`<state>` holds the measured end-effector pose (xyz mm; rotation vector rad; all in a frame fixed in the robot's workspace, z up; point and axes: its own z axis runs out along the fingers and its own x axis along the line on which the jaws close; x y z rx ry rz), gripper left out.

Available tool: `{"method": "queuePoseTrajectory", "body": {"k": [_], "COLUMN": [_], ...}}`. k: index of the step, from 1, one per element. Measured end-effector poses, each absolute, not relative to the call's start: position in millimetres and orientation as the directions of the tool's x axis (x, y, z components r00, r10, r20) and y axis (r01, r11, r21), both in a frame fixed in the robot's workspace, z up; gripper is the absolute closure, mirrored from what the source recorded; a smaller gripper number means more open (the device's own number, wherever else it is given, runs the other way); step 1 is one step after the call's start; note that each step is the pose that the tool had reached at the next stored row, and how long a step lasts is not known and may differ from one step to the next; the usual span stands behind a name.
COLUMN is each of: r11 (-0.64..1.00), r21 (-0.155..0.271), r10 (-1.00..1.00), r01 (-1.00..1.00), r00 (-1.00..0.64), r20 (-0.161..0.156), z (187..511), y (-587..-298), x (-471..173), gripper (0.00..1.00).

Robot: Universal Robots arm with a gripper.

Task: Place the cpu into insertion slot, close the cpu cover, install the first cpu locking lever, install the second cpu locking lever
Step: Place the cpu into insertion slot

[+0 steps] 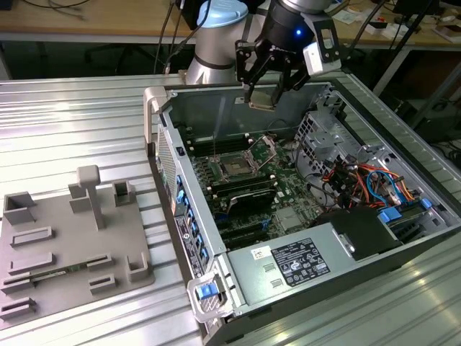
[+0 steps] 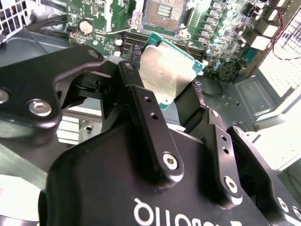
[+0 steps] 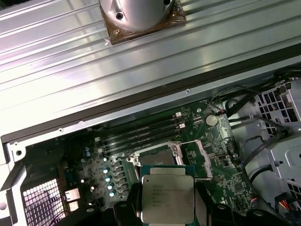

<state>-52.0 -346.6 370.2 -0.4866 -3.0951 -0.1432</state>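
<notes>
Exterior view first: my gripper (image 1: 263, 96) hangs over the far wall of the open computer case (image 1: 193, 238), with the cpu (image 1: 261, 101) pinched at its tips, well above the board. The insertion slot (image 1: 236, 166) sits lower and nearer the camera, its dark centre bare. The cpu cover (image 1: 263, 149) stands tilted up just beside it.

The fingers (image 2: 137, 96) are closed in to the chip's width and press on two opposite edges, which the second wrist view shows best. There the cpu (image 2: 167, 75) sits between them, its dull metal top facing the camera and a green rim showing along one side.

The chip is close to square, so I see no clear long axis. In the first wrist view the cpu (image 3: 167, 195) has its edges roughly parallel to those of the insertion slot (image 3: 157, 158), which lies beyond it and apart. That view also shows the raised cpu cover (image 3: 197, 154) beside the socket. From the exterior view the chip's face is hard to tell.
</notes>
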Motion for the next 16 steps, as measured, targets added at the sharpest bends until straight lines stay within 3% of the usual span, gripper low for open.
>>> {"method": "queuePoseTrajectory", "body": {"k": [16], "r11": [0.891], "r21": [0.089], "r10": [0.445], "r01": [0.444], "r00": [-0.896], "r20": [0.019], "z": [367.7], "y": [-346.6], "x": [-52.4], "gripper": [0.45]}}
